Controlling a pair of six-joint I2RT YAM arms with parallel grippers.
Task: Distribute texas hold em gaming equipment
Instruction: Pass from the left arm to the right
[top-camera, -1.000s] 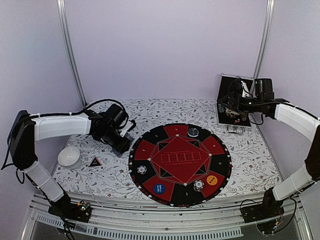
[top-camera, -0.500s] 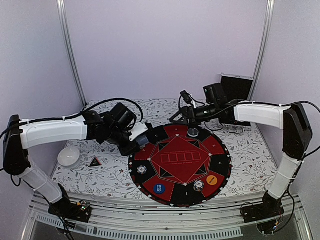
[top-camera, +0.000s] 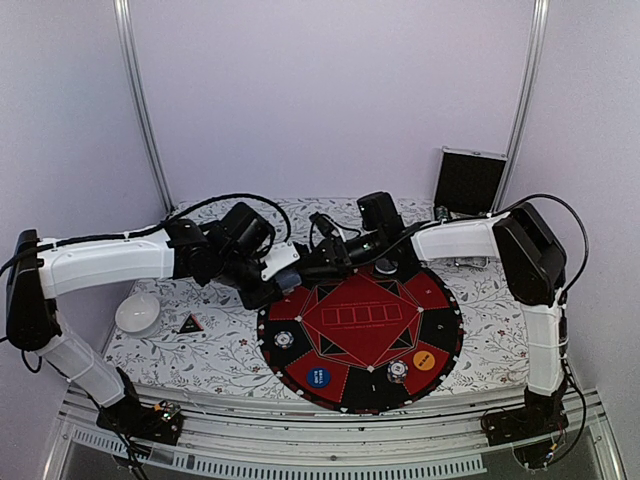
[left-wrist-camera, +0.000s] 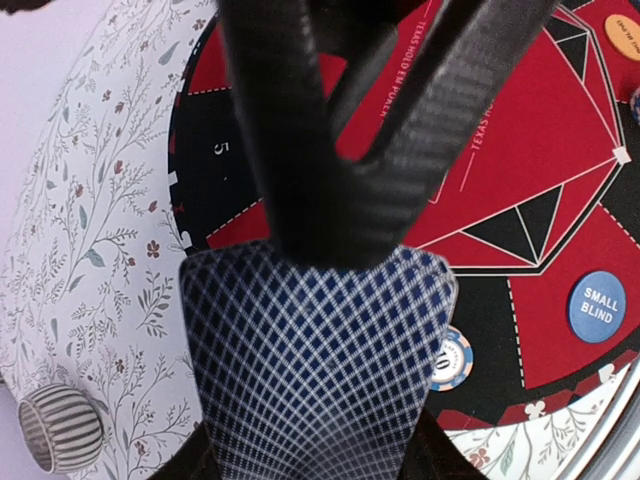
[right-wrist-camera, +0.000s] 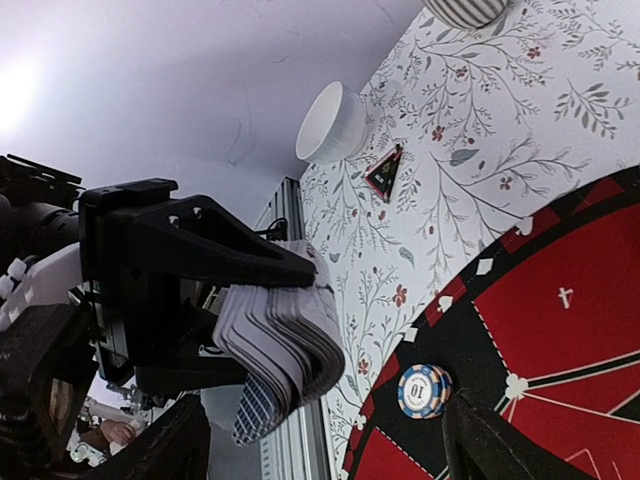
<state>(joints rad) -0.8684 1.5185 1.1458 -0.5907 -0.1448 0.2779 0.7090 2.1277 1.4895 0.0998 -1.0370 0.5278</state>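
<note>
My left gripper is shut on a deck of playing cards with blue-checked backs, held over the left rim of the round red-and-black mat. In the right wrist view the deck is fanned and bent between the left gripper's black fingers. My right gripper is open, with its carbon fingers straddling the deck's free end. Striped poker chips lie on the mat. So do the blue marker disc and the orange marker disc.
A white bowl and a small black triangle lie on the floral cloth at the left. The ribbed grey cup stands off the mat. The black silver-edged case stands at the back right.
The right arm has swung from the case at the back right across to the deck on the left. The left arm has carried the deck right, toward the mat's rim.
</note>
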